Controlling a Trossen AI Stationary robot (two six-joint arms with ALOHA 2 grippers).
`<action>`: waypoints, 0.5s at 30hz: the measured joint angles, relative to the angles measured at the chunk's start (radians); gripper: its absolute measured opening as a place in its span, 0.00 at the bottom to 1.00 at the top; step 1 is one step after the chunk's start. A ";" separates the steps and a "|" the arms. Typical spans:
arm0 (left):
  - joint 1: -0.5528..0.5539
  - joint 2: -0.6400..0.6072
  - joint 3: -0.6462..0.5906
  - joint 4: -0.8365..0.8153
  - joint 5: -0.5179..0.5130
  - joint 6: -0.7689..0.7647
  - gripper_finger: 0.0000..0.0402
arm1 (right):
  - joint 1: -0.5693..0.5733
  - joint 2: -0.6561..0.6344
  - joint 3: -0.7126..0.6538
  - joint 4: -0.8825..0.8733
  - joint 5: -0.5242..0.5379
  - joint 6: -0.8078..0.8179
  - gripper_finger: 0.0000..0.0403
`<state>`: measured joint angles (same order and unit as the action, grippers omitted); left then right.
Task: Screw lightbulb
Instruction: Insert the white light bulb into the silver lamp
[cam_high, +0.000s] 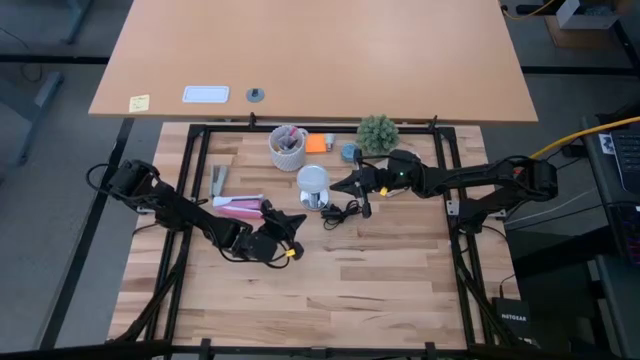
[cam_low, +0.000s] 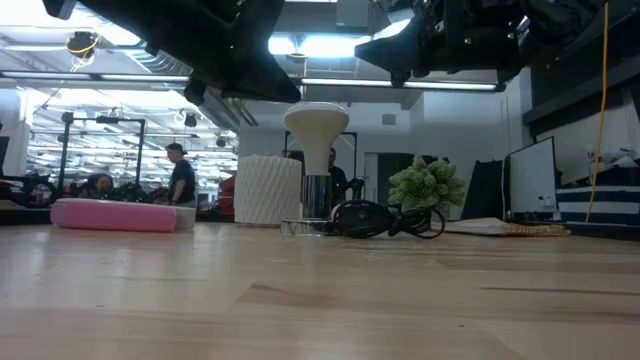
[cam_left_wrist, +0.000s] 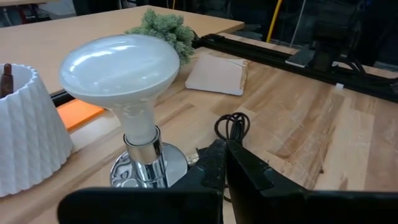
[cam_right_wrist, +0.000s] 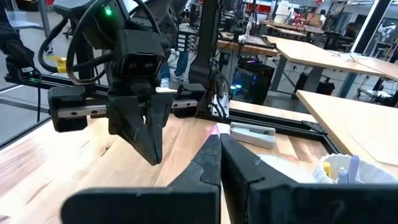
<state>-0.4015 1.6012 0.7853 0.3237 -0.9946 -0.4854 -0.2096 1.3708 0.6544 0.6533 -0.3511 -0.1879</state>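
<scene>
The lightbulb (cam_high: 313, 179) stood upright in its silvery fitting (cam_left_wrist: 148, 169) by the white cup (cam_high: 288, 148). The left gripper (cam_high: 298, 216) hung just beside it, fingers pressed together and empty; the right gripper (cam_high: 340, 185) hovered on the other side, likewise closed on nothing.

Tan desk (cam_high: 320, 55), ceiling lights (cam_low: 310, 45), grey floor (cam_high: 50, 130)

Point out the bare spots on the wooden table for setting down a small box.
Bare: the table's near half, below both grippers. Crowded: the far strip holding the white cup, plant, lightbulb and black cord.
</scene>
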 joint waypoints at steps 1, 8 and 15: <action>0.000 0.000 0.000 0.000 0.000 0.000 0.01 | 0.000 0.000 0.000 0.000 0.000 0.000 0.01; 0.000 0.000 0.000 0.000 0.000 0.002 0.01 | 0.000 0.000 0.000 0.000 0.000 0.000 0.01; 0.000 0.000 0.000 0.000 0.000 0.003 0.01 | 0.000 0.000 0.000 -0.010 0.000 0.000 0.01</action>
<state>-0.4015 1.6012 0.7853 0.3237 -0.9947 -0.4828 -0.2096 1.3708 0.6544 0.6429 -0.3511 -0.1879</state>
